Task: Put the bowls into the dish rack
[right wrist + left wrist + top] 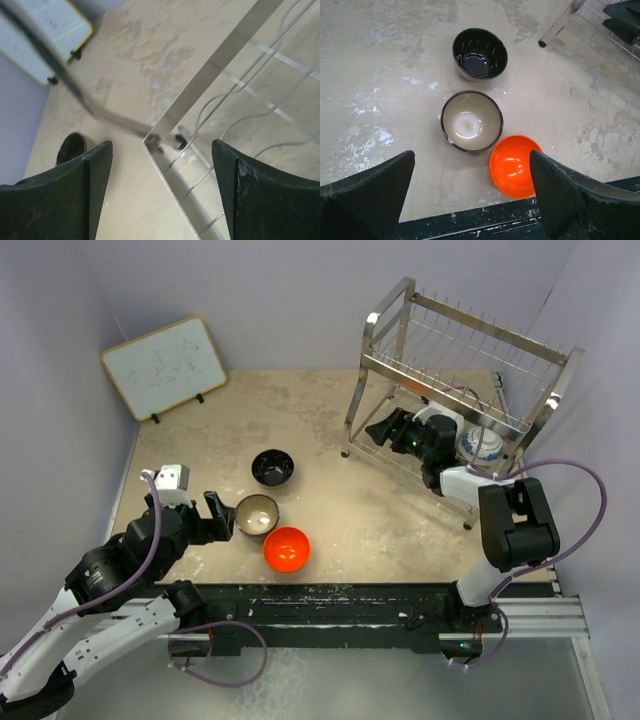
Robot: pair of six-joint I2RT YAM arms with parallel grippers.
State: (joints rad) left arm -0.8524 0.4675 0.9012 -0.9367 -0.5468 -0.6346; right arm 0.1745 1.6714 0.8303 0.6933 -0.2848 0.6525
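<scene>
Close by the near edge of the bench (pixel 380 510), left of middle: left tool (pixel 222 518) released and empty, pointing right at the tan bowl (pixel 257 515) just beside its tips, with the orange bowl (pixel 286 549) nearer and the black bowl (pixel 272 467) beyond. Three loose bowls, all on the left arm's side. Toward the far right corner: one dish rack (pixel 465 350), one blue-and-white bowl (pixel 483 446) in its lower tier, right tool (pixel 383 430) spread empty there; no fifth bowl made out.

The dish rack (pixel 220 62) is bright polished metal, wire and flat bar alike. The black bowl (pixel 480 54) is high-gloss and mirrors the light. The tan bowl (pixel 472 121) is smoothly glazed inside, and the orange bowl (pixel 514 165) has a softer sheen — plastic or glaze, unclear. The desk (pixel 375 75) looks matt, mottled beige with chalky white scuffs.
</scene>
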